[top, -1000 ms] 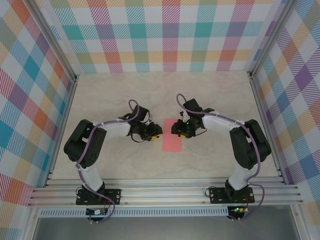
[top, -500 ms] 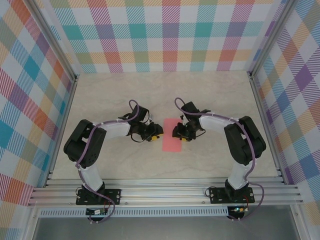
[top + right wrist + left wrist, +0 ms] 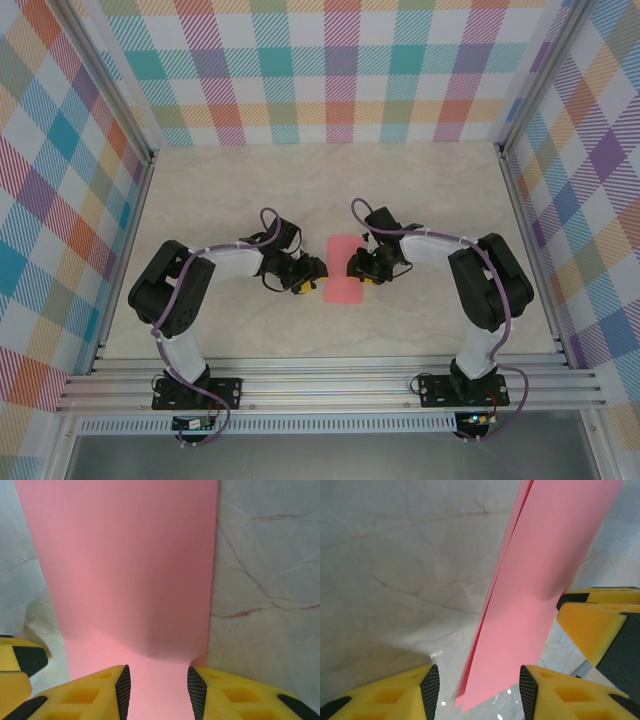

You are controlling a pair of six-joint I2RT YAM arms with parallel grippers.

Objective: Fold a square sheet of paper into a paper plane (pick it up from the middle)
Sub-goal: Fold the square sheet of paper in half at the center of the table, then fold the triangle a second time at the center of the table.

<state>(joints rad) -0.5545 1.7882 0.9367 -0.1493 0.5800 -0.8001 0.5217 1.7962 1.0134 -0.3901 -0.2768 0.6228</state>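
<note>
Paper sheet cut by top, bottom edges; right pincer contact unclear.

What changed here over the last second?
The left gripper and the right gripper each shifted slightly toward the near side, flanking the pink paper; the left jaws opened wider. Nothing was gripped. The paper stayed where it lay.

paper sheet on table, left claw at its left edge, right claw opposite
</note>
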